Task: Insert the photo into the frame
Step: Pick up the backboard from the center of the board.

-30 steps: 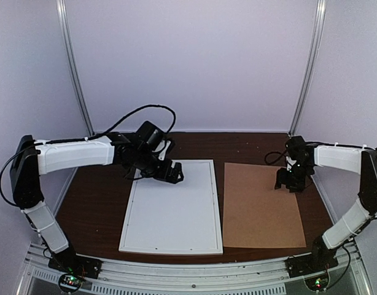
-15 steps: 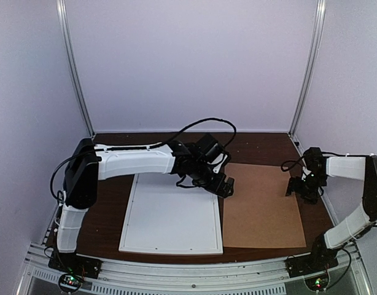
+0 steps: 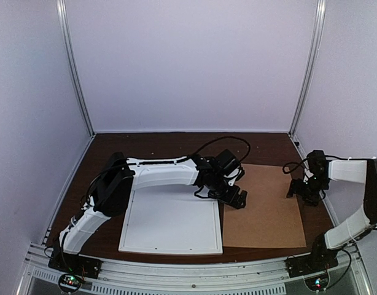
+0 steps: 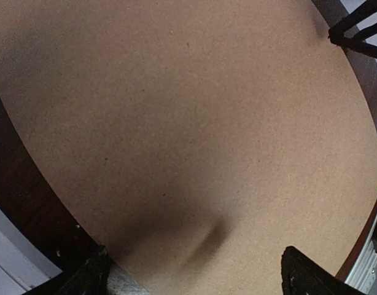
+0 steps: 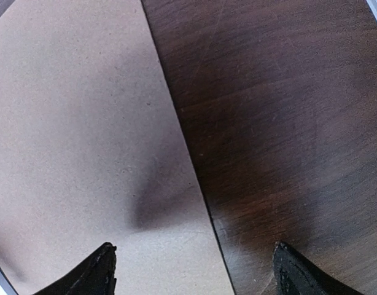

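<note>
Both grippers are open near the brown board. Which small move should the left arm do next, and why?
Probably lower the left gripper onto the left edge of the brown board and close. Its jaws stand open just above that edge, and the right gripper hangs open across the opposite edge, so a two-arm lift looks prepared.

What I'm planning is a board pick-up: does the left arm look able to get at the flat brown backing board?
Probably yes. The left tool hangs open over the flat brown rectangular backing board near its left edge, with nothing between them.
</note>
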Available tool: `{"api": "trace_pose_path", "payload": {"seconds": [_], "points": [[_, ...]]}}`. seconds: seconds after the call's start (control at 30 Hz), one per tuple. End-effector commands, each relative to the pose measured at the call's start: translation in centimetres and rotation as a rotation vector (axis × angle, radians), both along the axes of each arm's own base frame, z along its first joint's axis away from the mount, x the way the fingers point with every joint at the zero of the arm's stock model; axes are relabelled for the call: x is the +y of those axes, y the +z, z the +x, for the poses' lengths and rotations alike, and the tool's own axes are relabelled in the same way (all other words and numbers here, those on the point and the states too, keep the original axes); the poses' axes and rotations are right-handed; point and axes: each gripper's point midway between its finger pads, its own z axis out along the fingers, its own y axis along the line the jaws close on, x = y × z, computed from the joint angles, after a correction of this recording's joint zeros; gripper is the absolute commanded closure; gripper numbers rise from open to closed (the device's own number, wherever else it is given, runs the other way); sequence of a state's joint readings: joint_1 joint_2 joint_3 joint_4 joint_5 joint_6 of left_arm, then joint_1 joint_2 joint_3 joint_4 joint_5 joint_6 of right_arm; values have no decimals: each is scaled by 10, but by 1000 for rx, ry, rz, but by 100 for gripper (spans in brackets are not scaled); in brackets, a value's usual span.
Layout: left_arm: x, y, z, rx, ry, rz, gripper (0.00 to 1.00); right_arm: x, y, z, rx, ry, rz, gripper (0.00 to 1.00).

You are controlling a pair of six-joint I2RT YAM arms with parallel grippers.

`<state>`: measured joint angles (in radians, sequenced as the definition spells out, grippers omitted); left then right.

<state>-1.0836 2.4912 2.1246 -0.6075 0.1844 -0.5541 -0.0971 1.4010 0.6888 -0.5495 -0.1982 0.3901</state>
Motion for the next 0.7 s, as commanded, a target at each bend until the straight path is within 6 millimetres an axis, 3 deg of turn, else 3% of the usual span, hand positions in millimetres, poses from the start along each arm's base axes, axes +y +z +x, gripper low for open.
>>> {"api": "trace_pose_path", "payload": {"seconds": [0.0, 0.4, 0.5, 0.67], "points": [[6, -8, 3, 18, 32, 38, 2, -3, 3, 1, -27, -3, -4, 12], [45, -26, 20, -38, 159, 237, 2, -2, -4, 0, -14, -10, 38, 13], [43, -30, 19, -20, 166, 236, 2, 4, -12, 0, -1, 1, 78, 14], [21, -34, 4, 93, 126, 136, 2, 14, -20, 1, 8, 17, 135, 17]]}}
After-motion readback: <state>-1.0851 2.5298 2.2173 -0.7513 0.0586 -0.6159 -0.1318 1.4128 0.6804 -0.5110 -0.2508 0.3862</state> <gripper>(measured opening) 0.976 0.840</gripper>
